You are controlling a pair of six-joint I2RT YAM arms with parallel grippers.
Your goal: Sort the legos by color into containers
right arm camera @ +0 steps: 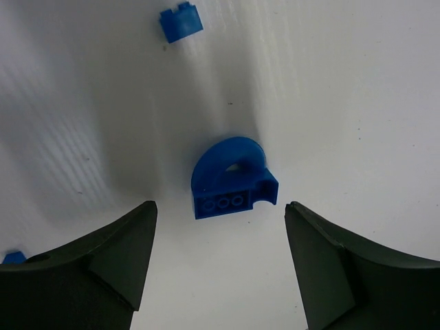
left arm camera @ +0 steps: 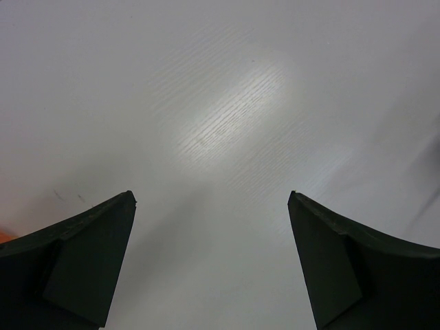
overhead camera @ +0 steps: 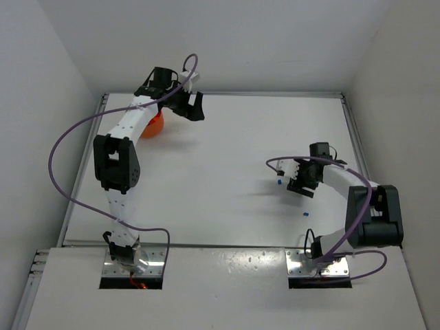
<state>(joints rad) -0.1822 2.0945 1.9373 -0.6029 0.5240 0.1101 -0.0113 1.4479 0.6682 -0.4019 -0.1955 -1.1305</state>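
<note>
Bowl (overhead camera: 156,124) mostly hidden behind L arm (overhead camera: 128,128), only an orange edge shows, well apart from the arched brick (right arm camera: 230,179). Blue bit (right arm camera: 12,258) cut off at frame edge, near that brick; small blue brick (right arm camera: 181,22) just beyond it. R arm (overhead camera: 338,180) folded low, R gripper (right arm camera: 221,204) over the arched brick, jaws apart either side, not touching. L arm stretched far from it, L gripper (left arm camera: 212,199) wide, empty.

The bowl (overhead camera: 157,124) sits at the far left of the table (overhead camera: 227,137), partly behind the left arm (overhead camera: 127,134), and the left gripper (overhead camera: 192,106) is near it on the right. On the table's right side, a curved brick (right arm camera: 230,179) lies under the right gripper (overhead camera: 300,187), between its fingers and not touching them. A small brick (right arm camera: 181,22) lies beyond it, and maybe a tiny brick (right arm camera: 12,258) lies beside one finger.
</note>
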